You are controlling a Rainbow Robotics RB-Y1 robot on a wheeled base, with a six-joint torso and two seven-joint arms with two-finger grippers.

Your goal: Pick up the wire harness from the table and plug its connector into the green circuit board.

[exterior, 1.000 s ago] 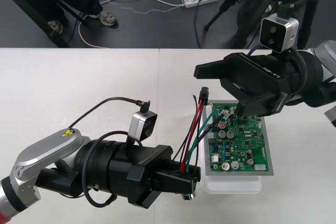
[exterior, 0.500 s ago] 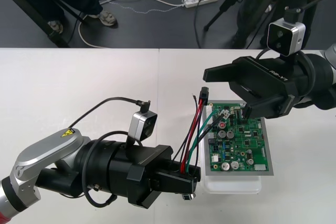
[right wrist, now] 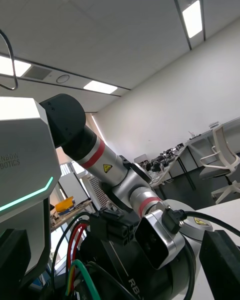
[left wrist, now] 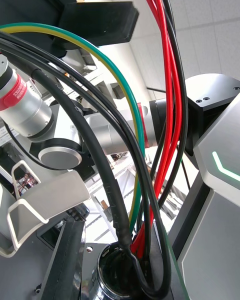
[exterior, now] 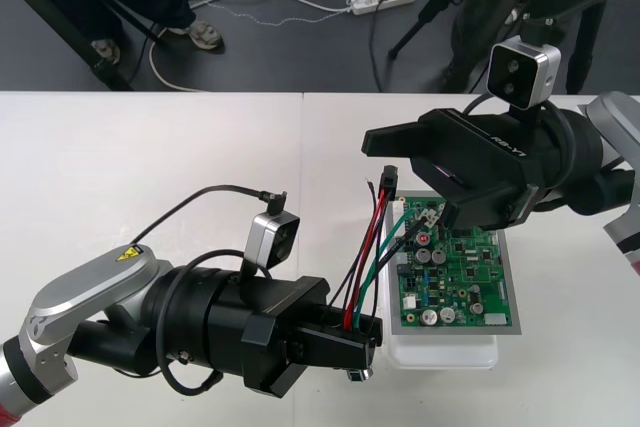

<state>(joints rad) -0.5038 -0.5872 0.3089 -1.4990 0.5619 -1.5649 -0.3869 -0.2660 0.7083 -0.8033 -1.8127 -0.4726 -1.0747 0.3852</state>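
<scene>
The left jaws are clamping the one wire harness [exterior: 362,267] by its near end, just beside the near left corner of the single green board [exterior: 470,277]. Its wires are rising to one black plug [exterior: 389,177] off the far left corner. The right jaws are hovering wide open over the board's far edge, close to that plug.
</scene>
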